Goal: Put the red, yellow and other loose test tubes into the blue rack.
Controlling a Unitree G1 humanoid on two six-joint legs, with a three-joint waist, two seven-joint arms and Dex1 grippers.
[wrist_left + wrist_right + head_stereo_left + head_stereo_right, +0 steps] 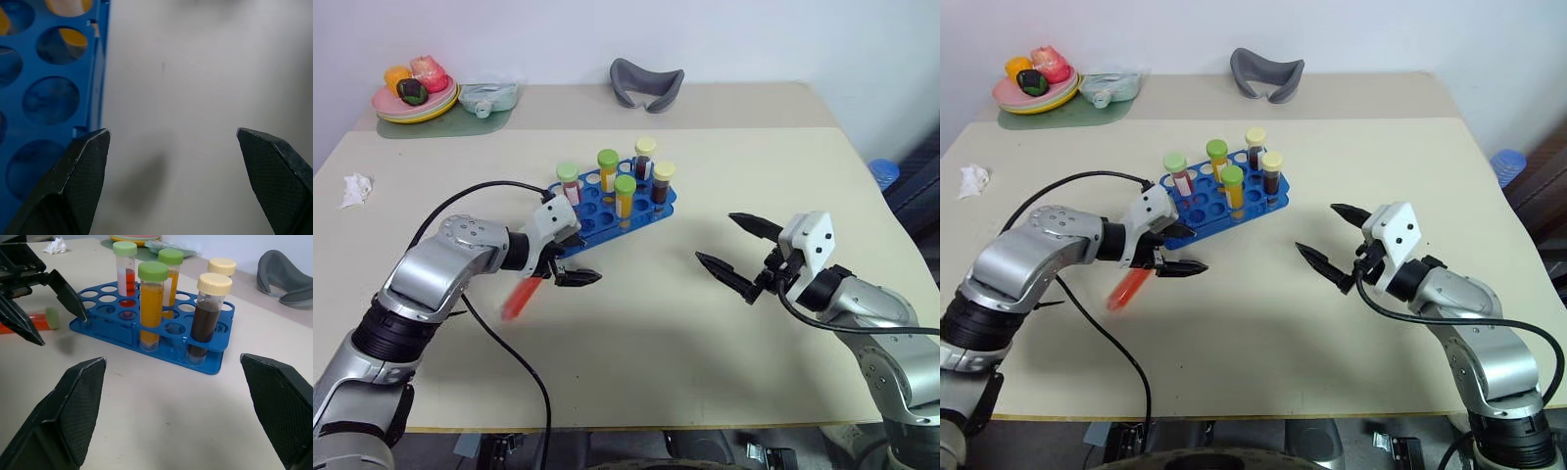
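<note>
A loose red tube (522, 298) lies just beneath the left gripper (570, 257), long axis slanting from its released fingers. The right gripper (736, 252), also spread wide and empty, is well apart

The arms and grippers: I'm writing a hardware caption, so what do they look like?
Both arms have silver-grey metal shells with black joint rings. A white block sits at each wrist, and a black cable loops along each arm. The left gripper and right gripper each carry two black, tapered, pointed fingers with a finely textured inner face.
</note>
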